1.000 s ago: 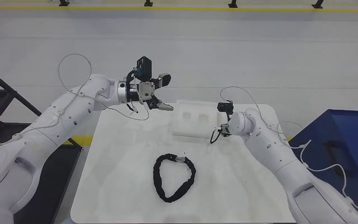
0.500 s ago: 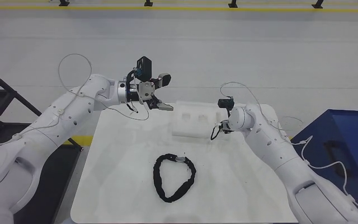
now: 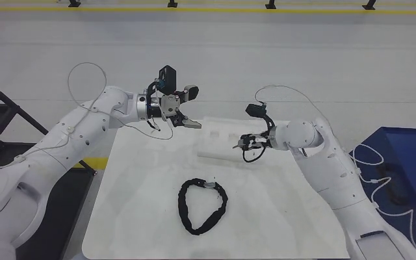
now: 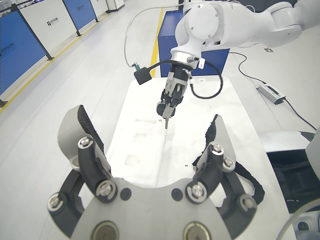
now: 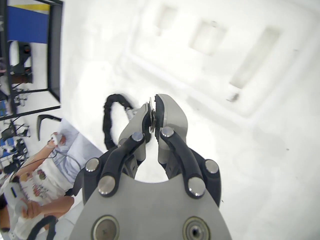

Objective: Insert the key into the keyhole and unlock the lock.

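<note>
Key (image 4: 166, 124) being pinched above the foam tray, with the lock lying apart lower down

The right gripper (image 5: 153, 102) is pinching the key's head between nearly closed fingers (image 5: 172, 116), leaving the blade jutting free, likely so it can be steered into a keyhole. In the top view it is hovering right of centre over the white foam tray (image 3: 218, 148). The black chain lock (image 3: 203, 205) is lying coiled on the tabletop (image 3: 136, 195) at lower centre, well apart. The left gripper (image 3: 194, 107) is hanging at upper left of centre, fingers spread wide, probably ready to steady the lock.
</note>
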Action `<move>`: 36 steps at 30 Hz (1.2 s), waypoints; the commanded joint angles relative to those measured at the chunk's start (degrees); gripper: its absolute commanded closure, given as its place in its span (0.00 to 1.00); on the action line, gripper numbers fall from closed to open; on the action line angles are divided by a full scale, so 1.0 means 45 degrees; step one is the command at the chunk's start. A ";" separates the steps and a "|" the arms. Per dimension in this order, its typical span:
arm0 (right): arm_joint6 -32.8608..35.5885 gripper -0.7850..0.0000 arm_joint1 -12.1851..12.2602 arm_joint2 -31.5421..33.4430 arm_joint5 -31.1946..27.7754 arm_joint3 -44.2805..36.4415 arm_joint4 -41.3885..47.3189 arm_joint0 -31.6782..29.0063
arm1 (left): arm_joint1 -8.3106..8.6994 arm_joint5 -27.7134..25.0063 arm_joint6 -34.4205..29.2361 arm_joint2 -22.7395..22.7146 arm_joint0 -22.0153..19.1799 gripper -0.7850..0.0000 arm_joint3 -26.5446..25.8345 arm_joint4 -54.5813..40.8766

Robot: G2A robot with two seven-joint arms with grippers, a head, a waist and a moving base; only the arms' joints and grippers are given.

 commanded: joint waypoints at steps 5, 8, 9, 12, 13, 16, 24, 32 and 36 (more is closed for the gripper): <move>-0.0294 1.00 0.0297 0.1669 -0.1580 -0.1389 0.2448 -0.1263 | 0.0000 0.0000 0.0000 0.0000 0.0000 0.00 0.0000 0.0000; -0.0577 1.00 0.0398 0.2294 -0.2273 -0.1753 0.3380 -0.1753 | 0.0000 0.0000 0.0000 0.0000 0.0000 0.00 0.0000 0.0000; -0.0668 1.00 0.0422 0.2487 -0.2486 -0.1861 0.3768 -0.1907 | 0.0000 0.0000 0.0000 0.0000 0.0000 0.00 0.0000 0.0000; -0.0931 1.00 0.0483 0.3022 -0.3232 -0.2136 0.4951 -0.2348 | 0.0000 0.0000 0.0000 0.0000 0.0000 0.00 0.0000 0.0000; -0.0937 1.00 0.0510 0.3188 -0.3436 -0.2171 0.5243 -0.2479 | 0.0000 0.0000 0.0000 0.0000 0.0000 0.00 0.0000 0.0000; -0.1080 1.00 0.0594 0.3646 -0.3842 -0.2378 0.5801 -0.2856 | 0.0000 0.0000 0.0000 0.0000 0.0000 0.00 0.0000 0.0000; -0.1734 1.00 0.0739 0.4492 -0.5204 -0.2880 0.6845 -0.3686 | 0.0000 0.0000 0.0000 0.0000 0.0000 0.00 0.0000 0.0000; -0.1876 1.00 0.0838 0.4829 -0.5538 -0.3185 0.6688 -0.3940 | 0.0000 0.0000 0.0000 0.0000 0.0000 0.00 0.0000 0.0000; -0.1876 1.00 0.0838 0.4829 -0.5538 -0.3185 0.6688 -0.3940 | 0.0000 0.0000 0.0000 0.0000 0.0000 0.00 0.0000 0.0000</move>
